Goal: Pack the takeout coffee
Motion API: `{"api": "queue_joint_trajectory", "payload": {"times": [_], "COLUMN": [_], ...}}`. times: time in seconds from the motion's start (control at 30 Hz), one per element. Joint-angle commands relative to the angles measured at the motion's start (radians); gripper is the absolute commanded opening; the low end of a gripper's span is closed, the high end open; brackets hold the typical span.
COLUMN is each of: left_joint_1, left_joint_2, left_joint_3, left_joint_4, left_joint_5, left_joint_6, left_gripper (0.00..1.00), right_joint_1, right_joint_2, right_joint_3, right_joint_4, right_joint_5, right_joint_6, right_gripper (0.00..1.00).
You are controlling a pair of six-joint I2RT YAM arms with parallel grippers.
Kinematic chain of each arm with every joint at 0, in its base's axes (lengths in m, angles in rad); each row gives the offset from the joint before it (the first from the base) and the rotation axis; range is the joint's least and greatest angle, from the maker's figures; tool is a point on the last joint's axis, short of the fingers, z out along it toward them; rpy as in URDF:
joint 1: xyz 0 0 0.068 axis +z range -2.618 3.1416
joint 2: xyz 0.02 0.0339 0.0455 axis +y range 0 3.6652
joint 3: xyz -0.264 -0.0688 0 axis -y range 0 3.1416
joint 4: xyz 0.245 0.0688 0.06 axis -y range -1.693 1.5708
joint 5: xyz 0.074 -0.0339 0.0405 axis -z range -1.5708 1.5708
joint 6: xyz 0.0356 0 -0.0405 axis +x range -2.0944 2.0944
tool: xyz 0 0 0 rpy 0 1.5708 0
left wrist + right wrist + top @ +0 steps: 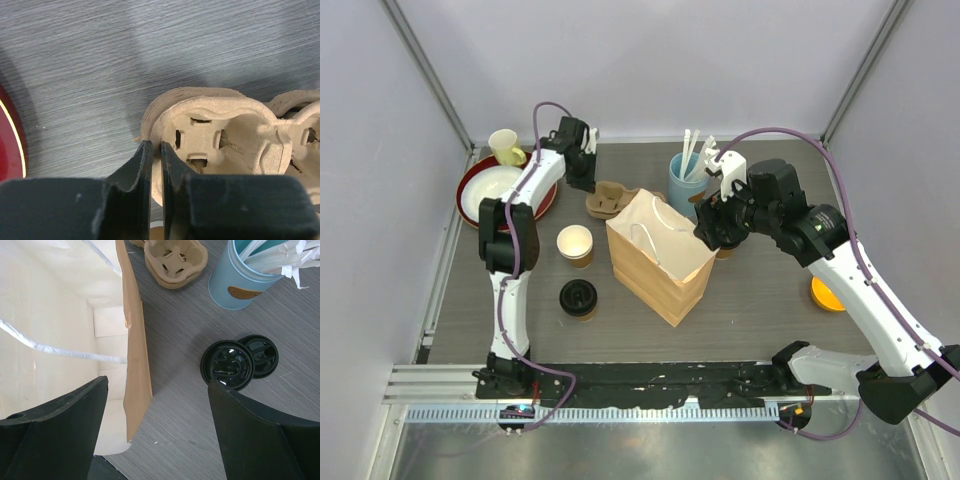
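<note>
Top view: my left gripper (585, 182) is down at the left end of the carrier (612, 201), well apart from any coffee. The first coffee (578, 298) stands back toward the arm bases from it, with the lidless cup (575, 243) between them. My right gripper (713, 232) hangs over the right lip of the bag (658, 262) and almost hides the second coffee beneath it. A blue tin (682, 183) of straws stands just beyond that gripper.

Left wrist: the jaws are clenched on the carrier's rim, one finger (141, 167) outside the wall and the other inside the well. A red plate (9, 150) shows at the left edge, apart from the carrier.

Right wrist: the jaws are spread wide and grasp nothing. The second coffee (227, 365) stands on the table just ahead of the right finger (260, 435). A bare lid (261, 355) lies right beside it on its far side. The bag's open mouth lies under the left finger, and its brown side wall rises between the mouth and that cup. The carrier and the tin sit farther ahead.

I count two coffees, one lidless cup, one bare lid, one bag, one tin and one carrier.
</note>
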Motion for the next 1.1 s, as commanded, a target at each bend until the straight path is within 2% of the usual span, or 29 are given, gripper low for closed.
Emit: {"api": "queue_joint_trajectory", "payload": {"times": [0.0,0.07,0.53,0.83,1.07], "left_joint_1": [-0.005,-0.005,-0.004,-0.002,-0.002], "left_joint_2": [-0.046,-0.050,-0.162,-0.245,-0.373], "left_joint_3": [0.028,0.037,0.063,0.079,0.074], "left_joint_4": [-0.009,-0.018,-0.038,-0.033,0.000], "left_joint_5": [0.008,0.015,0.124,0.123,0.121], "left_joint_6": [0.000,-0.002,-0.051,-0.029,0.024], "left_gripper": [0.06,0.00,0.00,0.00,0.00], "right_joint_1": [0.004,0.002,0.004,0.004,0.004], "right_joint_2": [-0.004,-0.004,-0.001,-0.010,-0.035], "right_joint_3": [0.013,0.013,0.022,0.051,0.099], "right_joint_4": [0.018,0.020,0.009,0.009,0.029], "right_joint_5": [0.004,0.004,0.001,-0.010,-0.042], "right_joint_6": [-0.007,-0.005,-0.004,-0.005,0.001], "right_gripper": [0.86,0.86,0.86,0.87,0.90]}}
